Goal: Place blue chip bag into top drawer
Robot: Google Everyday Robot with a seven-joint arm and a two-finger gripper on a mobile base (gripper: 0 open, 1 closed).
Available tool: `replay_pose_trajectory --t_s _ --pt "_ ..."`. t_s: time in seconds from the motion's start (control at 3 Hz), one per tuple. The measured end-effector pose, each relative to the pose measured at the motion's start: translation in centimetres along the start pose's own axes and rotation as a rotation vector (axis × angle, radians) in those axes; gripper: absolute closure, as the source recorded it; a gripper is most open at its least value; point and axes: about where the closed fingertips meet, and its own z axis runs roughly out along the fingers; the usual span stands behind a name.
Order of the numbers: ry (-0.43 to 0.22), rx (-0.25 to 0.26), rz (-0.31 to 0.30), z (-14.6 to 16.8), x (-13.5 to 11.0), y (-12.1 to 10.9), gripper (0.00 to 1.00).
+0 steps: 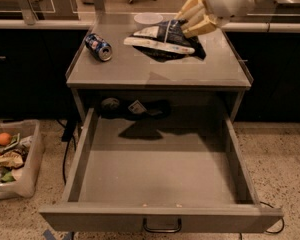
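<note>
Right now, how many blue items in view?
2. The blue chip bag is at the cabinet top's back middle, pinched by the gripper at its right edge; the blue can lies back left. The floor bin's clutter could hide more.

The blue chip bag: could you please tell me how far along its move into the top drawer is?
Done: the top drawer stands pulled open. In hand: the gripper holds the blue chip bag by one end over the countertop. Left: carry it over the drawer and release it.
</note>
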Motion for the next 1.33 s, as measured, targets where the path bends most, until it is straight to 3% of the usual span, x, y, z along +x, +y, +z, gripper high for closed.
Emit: replay_pose_trajectory --t_s 0.33,0.67,1.0,1.33 --pt "-0.014 0.013 0.068 -2.2 -2.1 3.1 1.0" --pt "0.015 0.048 0.117 -2.6 -2.3 6.8 1.0" --pt "0.027 0.02 0.172 0.8 -0.8 10.8 1.0" --pt "-0.002 -0.018 0.239 4.6 -0.3 14.2 1.0"
